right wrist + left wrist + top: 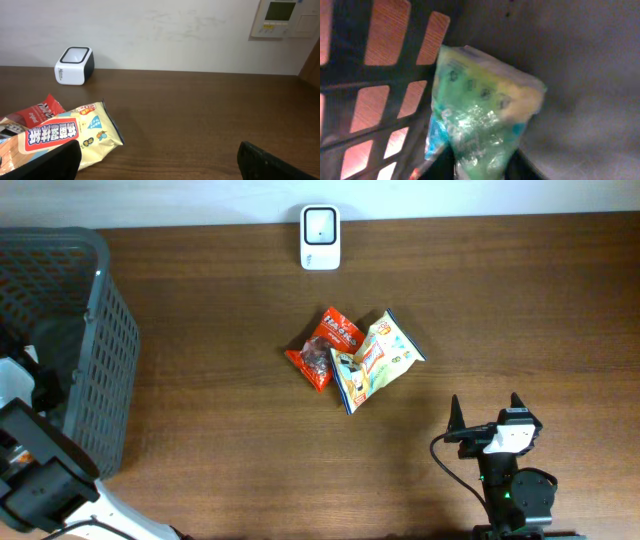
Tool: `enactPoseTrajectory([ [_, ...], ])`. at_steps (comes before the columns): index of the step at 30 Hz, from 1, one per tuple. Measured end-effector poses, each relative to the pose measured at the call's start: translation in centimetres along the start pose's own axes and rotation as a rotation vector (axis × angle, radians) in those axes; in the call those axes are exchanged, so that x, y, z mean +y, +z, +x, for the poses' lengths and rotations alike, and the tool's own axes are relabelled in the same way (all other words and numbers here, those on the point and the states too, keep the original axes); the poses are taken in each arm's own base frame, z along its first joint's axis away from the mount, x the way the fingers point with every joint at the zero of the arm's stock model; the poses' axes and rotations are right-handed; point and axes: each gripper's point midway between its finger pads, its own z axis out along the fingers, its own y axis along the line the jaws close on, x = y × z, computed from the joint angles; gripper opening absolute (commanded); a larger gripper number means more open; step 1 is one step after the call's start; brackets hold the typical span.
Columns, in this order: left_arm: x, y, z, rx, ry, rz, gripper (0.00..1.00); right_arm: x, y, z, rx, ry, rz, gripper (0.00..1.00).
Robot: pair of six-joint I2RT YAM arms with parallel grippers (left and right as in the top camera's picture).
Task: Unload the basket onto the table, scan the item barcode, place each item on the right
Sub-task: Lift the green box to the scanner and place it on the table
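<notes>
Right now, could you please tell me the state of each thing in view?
Right claw: open, empty.
Yellow bag: lying on table.
Red bag: lying on table, touching yellow bag.
Green bag: inside basket, against mesh wall.
Scanner: standing, nothing over it.

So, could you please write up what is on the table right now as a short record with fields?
scanner: white, at the far edge of the table
red packet: mid-table, touching the yellow packet
yellow packet: on the red one's right
basket: grey mesh, at the left, with a green packet inside
right hand: open, empty, on the near side of the two packets
left hand: down in the basket by the green packet; grip unclear
</notes>
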Motion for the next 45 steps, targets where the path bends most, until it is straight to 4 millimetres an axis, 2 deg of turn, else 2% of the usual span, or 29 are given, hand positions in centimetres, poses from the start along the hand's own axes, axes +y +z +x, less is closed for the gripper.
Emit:
enactPoseTrajectory([
  [3,0.1,0.0,0.0,0.002,-0.003,-0.007,0.00,0.0,0.0,0.0,0.000,0.000,0.000,0.99],
  [9,-0.3,-0.7,-0.2,-0.006,-0.027,0.004,0.00,0.0,0.0,0.0,0.000,0.000,0.000,0.99],
  [12,-1.2,-2.7,-1.2,-0.067,-0.040,0.060,0.00,0.0,0.0,0.0,0.000,0.000,0.000,0.99],
  [14,-1.3,-5.5,-2.5,-0.152,-0.069,0.111,0.00,0.0,0.0,0.0,0.000,0.000,0.000,0.99],
  [17,-0.6,-11.5,-4.5,-0.314,-0.136,0.175,0.00,0.0,0.0,0.0,0.000,0.000,0.000,0.99],
  [22,0.6,-21.3,-5.8,-0.568,-0.224,0.281,0.00,0.0,0.0,0.0,0.000,0.000,0.000,0.99],
  [24,0.3,-24.6,-6.1,-0.658,-0.237,0.359,0.00,0.0,0.0,0.0,0.000,0.000,0.000,0.98],
  [25,-0.4,-27.4,-6.3,-0.732,-0.245,0.446,0.00,0.0,0.0,0.0,0.000,0.000,0.000,0.99],
  [28,-2.2,-32.8,-6.2,-0.856,-0.219,0.612,0.00,0.0,0.0,0.0,0.000,0.000,0.000,0.99],
  [31,-5.4,-38.3,-5.2,-0.948,-0.129,0.762,0.00,0.0,0.0,0.0,0.000,0.000,0.000,0.99],
  [34,-8.8,-43.9,-3.0,-1.032,-0.013,0.887,0.00,0.0,0.0,0.0,0.000,0.000,0.000,0.99],
  [37,-11.4,-47.9,-0.1,-1.074,0.084,0.976,0.00,0.0,0.0,0.0,0.000,0.001,0.000,0.99],
  [40,-14.3,-50.1,3.5,-1.042,0.180,1.071,0.00,0.0,0.0,0.0,0.000,0.000,0.000,0.99],
  [45,-19.6,-50.4,7.9,-0.874,0.331,1.206,0.00,0.0,0.0,0.0,0.000,0.000,0.000,0.99],
])
